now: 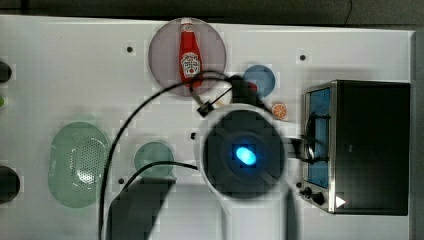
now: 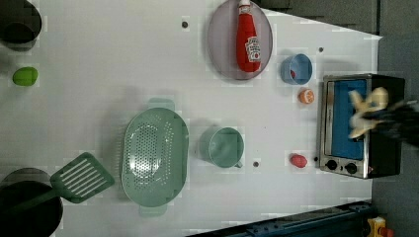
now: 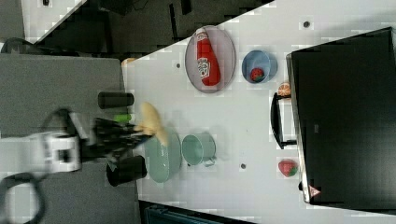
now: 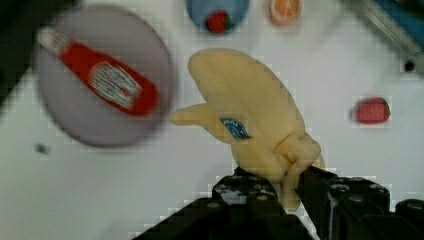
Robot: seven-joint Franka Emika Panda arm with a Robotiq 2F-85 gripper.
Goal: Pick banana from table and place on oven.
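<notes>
My gripper [image 4: 280, 184] is shut on the stem end of the banana [image 4: 250, 117], a pale yellow bunch with a small blue sticker, held in the air above the white table [image 4: 125, 190]. In the left view the banana [image 2: 364, 111] hangs in front of the oven [image 2: 383, 153] and its blue glass door, with the dark gripper [image 2: 379, 114] to the left view's right of it. In the right view the banana [image 3: 152, 122] and gripper [image 3: 138, 132] appear over the green colander, far from the oven [image 3: 345, 121]. In the top view my round wrist [image 1: 243, 155] hides what is under it, beside the oven [image 1: 370, 147].
A ketchup bottle [image 2: 248, 42] lies on a grey plate [image 2: 222, 49]. Near the oven are a blue bowl [image 2: 296, 69] holding a red fruit, an orange slice [image 2: 306, 96] and a red fruit [image 2: 298, 160]. A green colander [image 2: 155, 155] and cup [image 2: 225, 146] sit on the table, and a green spatula [image 2: 81, 177] lies over a black pot.
</notes>
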